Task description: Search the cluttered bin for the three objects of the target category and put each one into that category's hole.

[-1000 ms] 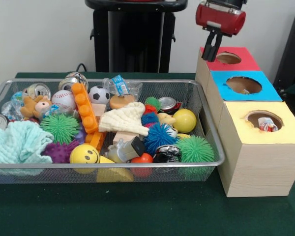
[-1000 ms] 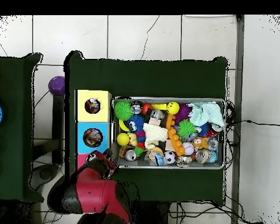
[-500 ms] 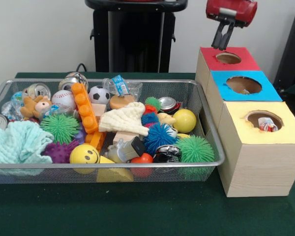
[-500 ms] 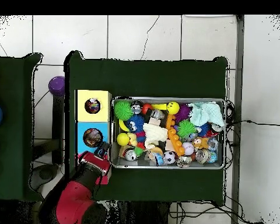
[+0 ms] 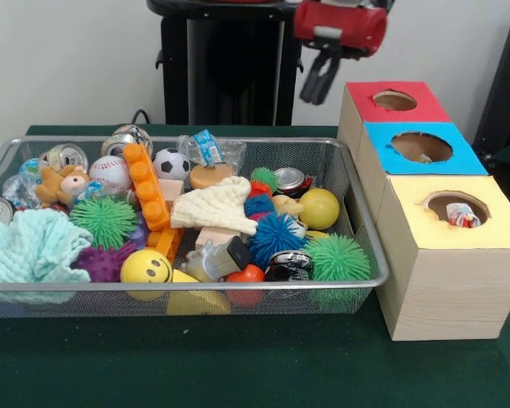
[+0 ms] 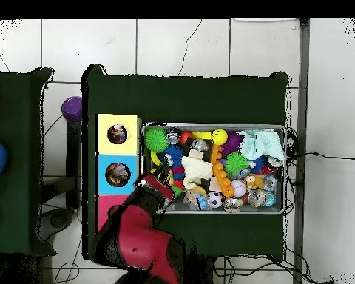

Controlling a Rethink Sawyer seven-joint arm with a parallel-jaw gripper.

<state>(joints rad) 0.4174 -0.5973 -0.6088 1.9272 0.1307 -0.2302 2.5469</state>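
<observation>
My gripper [image 5: 313, 95] hangs in the air just left of the red-topped box [image 5: 427, 107], above the far right corner of the wire bin [image 5: 195, 285]. Its two dark fingers point down, closed, with nothing between them. In the overhead view the gripper [image 6: 158, 179] sits over the bin's edge beside the blue-topped box [image 6: 104, 176]. The bin holds a yellow ball [image 5: 320, 208], a green spiky ball [image 5: 337, 257], a blue spiky ball [image 5: 276, 238], a soccer ball [image 5: 171, 163], a baseball [image 5: 110, 172], an orange brick [image 5: 146, 191], a white cloth [image 5: 217, 206] and crushed cans [image 5: 289, 180].
Three boxes with round holes stand in a row right of the bin: red, blue [image 5: 459, 158] and yellow [image 5: 503, 226]. A red and white item shows inside the yellow hole. A teal cloth [image 5: 25, 246] fills the bin's left end. Black equipment stands at the far right.
The gripper rose above the red box, then swung left off the box toward the bin's far right corner. The bin's contents have not moved.
</observation>
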